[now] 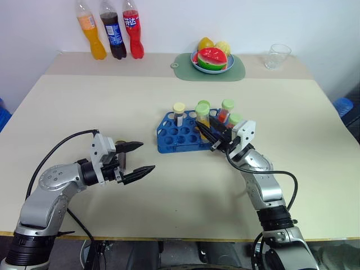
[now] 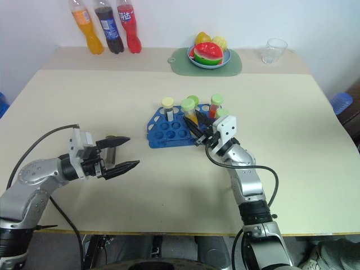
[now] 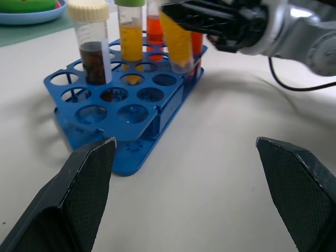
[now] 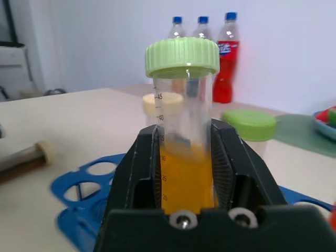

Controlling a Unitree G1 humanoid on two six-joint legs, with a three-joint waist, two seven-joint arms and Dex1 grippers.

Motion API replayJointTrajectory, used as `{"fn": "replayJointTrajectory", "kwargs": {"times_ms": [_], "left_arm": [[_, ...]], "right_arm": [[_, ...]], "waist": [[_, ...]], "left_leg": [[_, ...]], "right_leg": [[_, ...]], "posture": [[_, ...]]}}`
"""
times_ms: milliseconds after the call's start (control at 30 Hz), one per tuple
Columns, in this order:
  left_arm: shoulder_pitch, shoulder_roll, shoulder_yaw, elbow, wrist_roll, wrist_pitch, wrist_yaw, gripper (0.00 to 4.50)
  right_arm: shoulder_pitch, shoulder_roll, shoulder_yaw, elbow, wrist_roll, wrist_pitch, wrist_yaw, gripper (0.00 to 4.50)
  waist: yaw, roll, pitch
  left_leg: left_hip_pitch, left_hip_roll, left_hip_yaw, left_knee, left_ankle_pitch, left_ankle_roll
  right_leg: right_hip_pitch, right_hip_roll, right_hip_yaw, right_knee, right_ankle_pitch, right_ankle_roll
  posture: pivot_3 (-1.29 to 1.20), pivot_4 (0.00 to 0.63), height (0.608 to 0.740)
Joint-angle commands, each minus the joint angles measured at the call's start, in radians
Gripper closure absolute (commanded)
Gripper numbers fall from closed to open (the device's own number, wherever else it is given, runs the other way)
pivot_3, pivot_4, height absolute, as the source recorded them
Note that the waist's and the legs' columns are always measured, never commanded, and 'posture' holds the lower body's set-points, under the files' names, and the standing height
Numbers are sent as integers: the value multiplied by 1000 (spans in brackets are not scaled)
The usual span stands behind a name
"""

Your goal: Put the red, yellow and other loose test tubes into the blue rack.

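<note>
While 4 tubes [image 3: 94, 52] stand racked, right pincer [image 1: 207, 133] clamps 1 yellow tube [image 4: 184, 131].

Head stereo pair: high above the table [image 1: 169, 112], facing forward and down; the two eyes are slightly offset and share the whole tabletop, back to the soda bottles [image 1: 109, 31].
Left wrist camera: low, just above the tabletop, looking between its fingers [image 3: 79, 189] at the blue rack [image 3: 131, 142] close by.
Right wrist camera: very close behind a held yellow-orange tube [image 4: 184, 131], facing level toward the bottles.
Shared by all: the rack.
</note>
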Motion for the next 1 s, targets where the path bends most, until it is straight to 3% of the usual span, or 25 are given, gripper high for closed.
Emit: {"fn": "replayJointTrajectory", "kwargs": {"times_ms": [33, 400, 533, 633, 767, 900, 1000], "left_arm": [[11, 14, 28, -38, -18, -4, -4, 79], [25, 9, 39, -42, -35, -1, 11, 79], [12, -4, 60, -45, -79, 21, 37, 79], [-10, -35, 100, -63, -137, 71, 115, 79], [-21, -76, 139, -128, -124, 140, 309, 79], [-23, -84, 179, -213, -149, 325, 545, 79], [-67, -50, 222, -264, -162, 659, 782, 79]], "right_arm": [[-11, 15, -3, 69, -18, -47, -6, 3439], [-4, 59, 4, 169, 1, -104, 31, 3439], [-1, 36, 6, 163, -37, -148, 30, 1774], [9, 5, 3, 106, -79, -165, 10, 272], [49, -77, 3, -33, -89, -119, 37, 272], [126, -211, -1, -213, -50, -8, 118, 272], [194, -318, -32, -330, 17, 104, 174, 272]], "waist": [[0, 0, 0], [-5, 0, 0], [-5, 0, 0], [-2, 1, 0], [2, 1, 0], [3, 1, 0], [4, 0, 0]], "left_leg": [[0, 0, 0, 0, 0, 0], [3, 0, 0, 0, 0, 0], [3, 1, 0, 0, 0, 0], [2, 1, 0, 0, 0, 0], [2, 0, -1, 0, 0, 0], [1, 0, -3, 0, 0, 0], [1, 0, -3, 0, 0, 0]], "right_leg": [[0, 0, 0, 0, 0, 0], [2, 0, 0, 1, 0, -1], [2, 0, 0, 1, 1, -1], [1, 0, 0, 1, 1, -1], [1, -2, 0, 1, 1, 0], [1, -2, 0, 1, 1, 0], [1, -1, 0, 1, 1, 0]], "posture": [[0, 150, 740], [0, 150, 740], [0, 150, 740], [0, 150, 740], [0, 150, 740], [0, 150, 740], [0, 150, 740]]}}
